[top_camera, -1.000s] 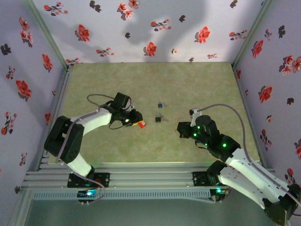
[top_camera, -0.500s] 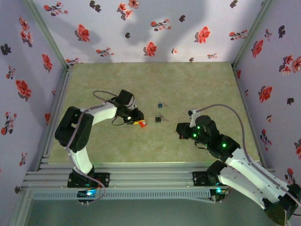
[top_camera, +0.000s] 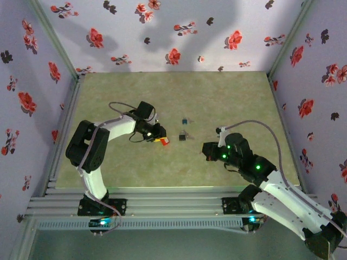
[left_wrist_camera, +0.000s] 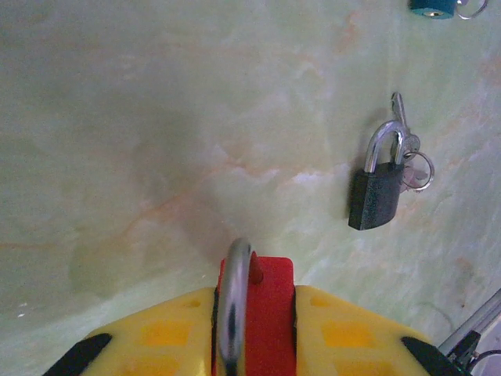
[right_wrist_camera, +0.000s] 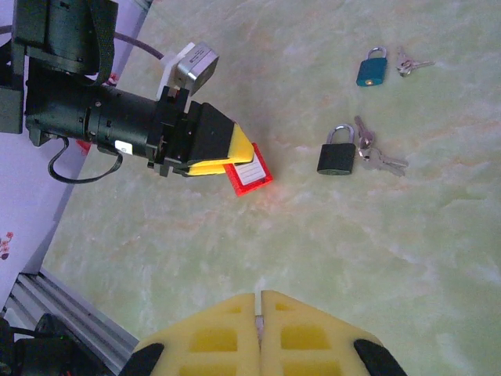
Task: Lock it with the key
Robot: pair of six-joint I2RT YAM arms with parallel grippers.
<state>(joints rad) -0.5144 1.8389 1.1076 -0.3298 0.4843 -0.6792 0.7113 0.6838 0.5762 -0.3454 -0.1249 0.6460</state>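
**Wrong key, or a lock that twists in my grip**

My left gripper (left_wrist_camera: 254, 305) is clamped on the red lock (right_wrist_camera: 249, 175), its body pinched between the yellow pads. I can't tell whether it hangs just above the table (right_wrist_camera: 313, 258) or touches it. My right gripper (right_wrist_camera: 258, 309) has its fingers pressed together. A pale sliver shows at the seam, and I can't tell whether that is a key.

The keys (right_wrist_camera: 376, 159) I can make out lie flat on the table on a ring, just beside the black lock (right_wrist_camera: 335, 155) and well apart from both grippers. A second bunch (right_wrist_camera: 411, 63) lies by the blue lock (right_wrist_camera: 371, 69).

The first risk, as I judge it, is choosing wrongly, since nothing here tells me which bunch fits the red lock. The second is the pickup. The keys are thin, flat and ringed together, so my pinch may skid off or drag the black lock along. The third is insertion. I can't tell which way the keyway faces, and an off-line push could swivel the red lock between the pads or press it out.
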